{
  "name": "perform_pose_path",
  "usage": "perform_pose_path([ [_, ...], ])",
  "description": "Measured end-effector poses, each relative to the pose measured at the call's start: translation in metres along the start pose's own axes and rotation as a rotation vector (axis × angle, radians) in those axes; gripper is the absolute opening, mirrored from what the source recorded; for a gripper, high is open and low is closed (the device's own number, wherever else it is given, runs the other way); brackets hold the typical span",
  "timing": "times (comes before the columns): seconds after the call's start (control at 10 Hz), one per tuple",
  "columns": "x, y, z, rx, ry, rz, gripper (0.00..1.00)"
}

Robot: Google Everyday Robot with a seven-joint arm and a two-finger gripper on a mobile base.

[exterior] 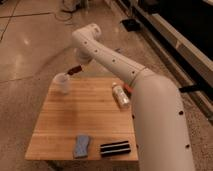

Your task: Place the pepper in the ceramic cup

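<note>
One small dark red pepper [74,70] is pinched in my gripper [77,68], which hangs in the air just above the white cup [62,83], at about its 1 o'clock. That cup stands at the counter's [85,117] 11 o'clock corner. A white bottle [120,95] lies toward 2 o'clock, and a blue sponge [81,145] rests near 6.

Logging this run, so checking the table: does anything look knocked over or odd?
The white bottle lies on its side near the table's right edge. Nothing else stands out; the gripper holds the pepper just above the cup.
</note>
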State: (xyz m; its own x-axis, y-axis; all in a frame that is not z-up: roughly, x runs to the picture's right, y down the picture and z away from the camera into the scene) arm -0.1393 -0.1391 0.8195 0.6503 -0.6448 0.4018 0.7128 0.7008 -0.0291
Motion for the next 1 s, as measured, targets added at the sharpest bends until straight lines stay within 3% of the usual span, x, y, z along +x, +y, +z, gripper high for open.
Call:
perform_pose_path([
  [0.3, 0.012, -0.012, 0.012, 0.047, 0.053, -0.063, 0.00],
  [0.7, 0.027, -0.045, 0.036, 0.181, 0.148, -0.156, 0.00],
  [1.0, 0.028, -0.057, 0.053, 0.241, 0.205, -0.198, 0.00],
])
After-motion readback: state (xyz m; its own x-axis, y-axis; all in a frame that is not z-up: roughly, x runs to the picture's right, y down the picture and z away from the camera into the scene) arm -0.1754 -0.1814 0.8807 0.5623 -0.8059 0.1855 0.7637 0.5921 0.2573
